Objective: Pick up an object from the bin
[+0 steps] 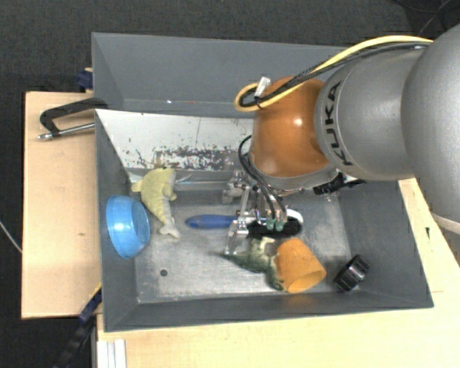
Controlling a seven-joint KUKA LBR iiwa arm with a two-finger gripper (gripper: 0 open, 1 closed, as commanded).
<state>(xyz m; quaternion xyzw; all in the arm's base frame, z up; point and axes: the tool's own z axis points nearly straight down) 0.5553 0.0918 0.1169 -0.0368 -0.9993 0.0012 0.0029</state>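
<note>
My gripper (pixel 235 217) is low over the middle of the bin floor, open, one metal finger toward the back wall and the other toward the front. The right end of a blue pen-like stick (pixel 207 222) lies flat between them; whether they touch it I cannot tell. Just in front of the gripper lies a dark green crumpled thing (pixel 251 259), with an orange cup (pixel 297 265) on its side against it. A small white thing (pixel 293 222) shows to the right of the gripper, partly hidden by the wrist.
A blue bowl (pixel 126 226) leans at the left wall, with a pale yellow-green toy animal (pixel 159 194) beside it. A small black part (pixel 351 273) lies on the front right slope. The arm's orange cover and grey body hang over the bin's right half.
</note>
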